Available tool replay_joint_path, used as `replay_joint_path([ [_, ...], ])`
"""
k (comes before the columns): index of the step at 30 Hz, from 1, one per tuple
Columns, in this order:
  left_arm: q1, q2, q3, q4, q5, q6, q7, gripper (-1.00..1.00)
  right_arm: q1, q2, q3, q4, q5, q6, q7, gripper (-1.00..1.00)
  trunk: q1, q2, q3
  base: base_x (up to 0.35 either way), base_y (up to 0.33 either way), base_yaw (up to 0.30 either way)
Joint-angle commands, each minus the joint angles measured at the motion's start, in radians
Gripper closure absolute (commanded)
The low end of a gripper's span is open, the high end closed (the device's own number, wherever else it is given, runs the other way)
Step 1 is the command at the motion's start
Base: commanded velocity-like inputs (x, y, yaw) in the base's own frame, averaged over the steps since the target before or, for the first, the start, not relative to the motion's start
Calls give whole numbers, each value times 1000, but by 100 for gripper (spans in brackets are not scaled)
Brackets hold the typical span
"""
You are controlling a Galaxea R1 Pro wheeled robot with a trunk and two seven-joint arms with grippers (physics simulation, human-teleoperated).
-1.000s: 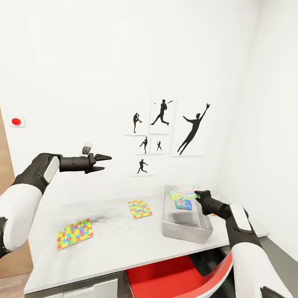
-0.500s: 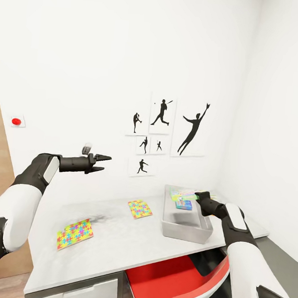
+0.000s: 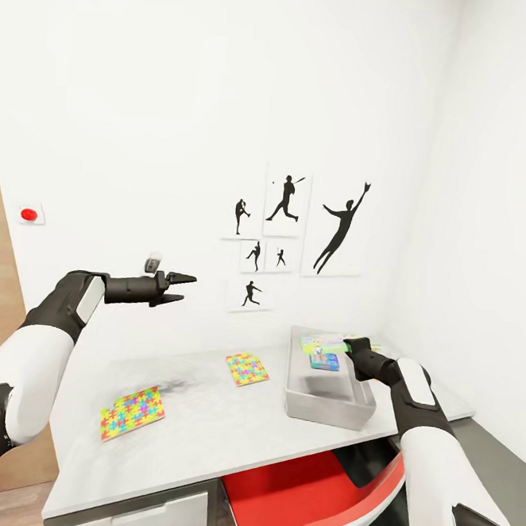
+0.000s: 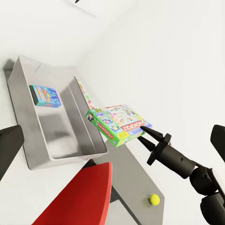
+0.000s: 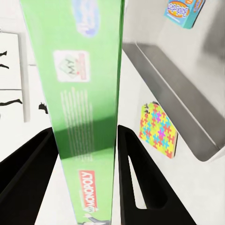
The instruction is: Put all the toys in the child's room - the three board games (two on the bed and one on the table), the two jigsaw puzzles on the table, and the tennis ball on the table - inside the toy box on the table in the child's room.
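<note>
The right gripper (image 4: pixel 146 137) clamps the green board game (image 4: pixel 119 123) above the toy box (image 3: pixel 327 400) rim, a blue game (image 4: pixel 45 95) inside; the left gripper (image 3: pixel 183 278) hangs open over the table (image 3: pixel 201 425).

The toy box (image 3: pixel 327 400) looks like smooth matt grey metal, the tabletop (image 3: pixel 200 433) dull white, the green board game (image 4: pixel 119 123) glossy printed card, the fingers (image 5: pixel 133 178) matt black plastic.
</note>
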Motion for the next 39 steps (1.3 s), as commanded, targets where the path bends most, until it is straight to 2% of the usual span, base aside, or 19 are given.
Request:
replay_joint_path([
  [1,0,0,2,0,2,5,-1,-100,0,0,-2,-2,-11,2,-9,100,0,-1,-1,0,0,0],
  [7,0,0,1,1,2,5,-1,-100,0,0,20,-4,-9,-2,-7,100,0,-1,-1,0,0,0],
  [12,0,-1,1,0,2,5,-1,-100,0,0,71,-6,-7,-23,-6,100,0,-1,-1,0,0,0],
  [15,0,0,1,1,2,5,-1,-100,0,0,125,-6,-6,-57,-6,100,0,-1,-1,0,0,0],
  [22,0,0,1,1,2,5,-1,-100,0,-1,218,-5,-5,-129,-6,100,0,-1,-1,0,0,0],
  [26,0,0,1,1,2,5,-1,-100,0,-1,253,-5,-4,-154,-6,100,0,-1,-1,57,31,0],
  [39,0,-1,0,1,2,5,-1,-100,0,-8,271,0,-3,-199,-6,100,0,-1,-1,45,16,0],
])
